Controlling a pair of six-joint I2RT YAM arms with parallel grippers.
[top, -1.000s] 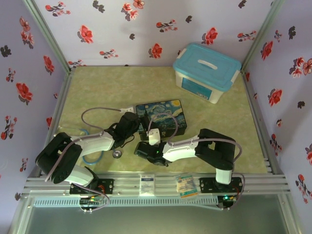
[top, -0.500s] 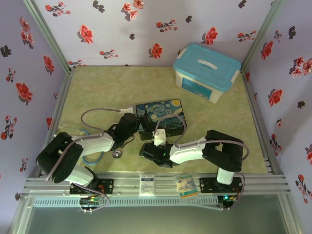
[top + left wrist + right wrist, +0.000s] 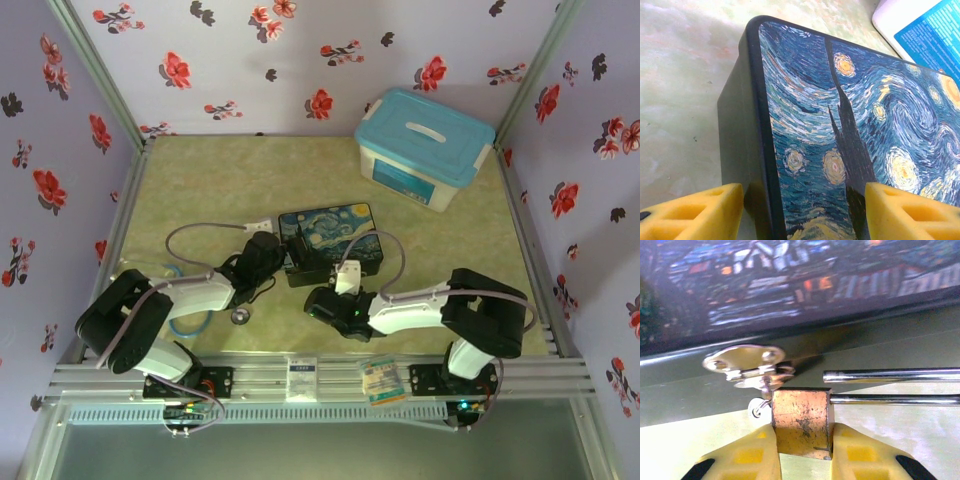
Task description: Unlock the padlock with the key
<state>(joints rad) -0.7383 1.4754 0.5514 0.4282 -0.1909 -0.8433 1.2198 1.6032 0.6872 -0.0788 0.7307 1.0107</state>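
While right fingers [image 3: 747,455] clamp padlock [image 3: 802,420] (near painted box [image 3: 790,280] edge), left fingers [image 3: 690,210] gape wide at its corner

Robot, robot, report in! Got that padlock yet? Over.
Right gripper shut on padlock. Left gripper open, straddling painted box corner. Box's hasp close beside padlock.

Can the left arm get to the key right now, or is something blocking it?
Probably not directly: the left fingers straddle a corner of the painted box, while the key lies beside the padlock clamped in the right fingers, low against the box's near side.
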